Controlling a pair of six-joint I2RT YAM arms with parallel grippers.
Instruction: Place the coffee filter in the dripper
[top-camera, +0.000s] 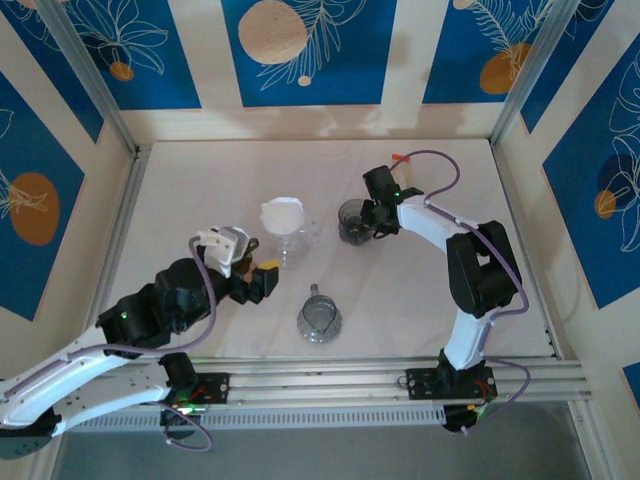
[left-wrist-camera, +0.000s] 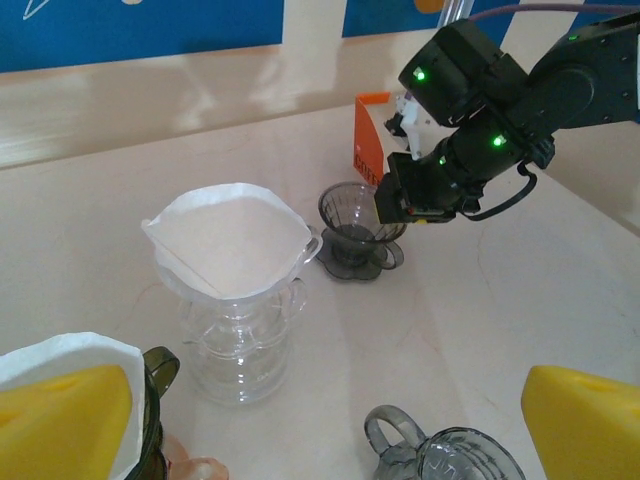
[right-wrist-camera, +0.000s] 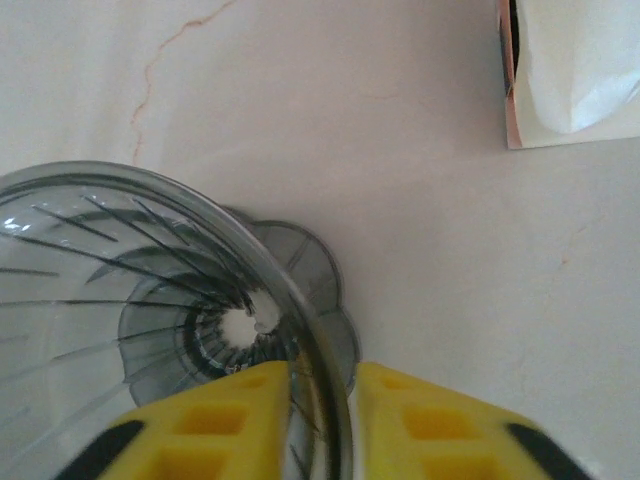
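Pale table (top-camera: 200, 180) | right pincer (right-wrist-camera: 325, 400) pinches dark dripper (top-camera: 352, 218) rim, 3 o'clock | left pincer (left-wrist-camera: 320, 425) agape | step: gripping it | next: seat filter (left-wrist-camera: 60, 355) squarely

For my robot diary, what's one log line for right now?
left end effector: open | right end effector: shut on rim of smoky grey plastic dripper | white paper filter: in clear plastic dripper
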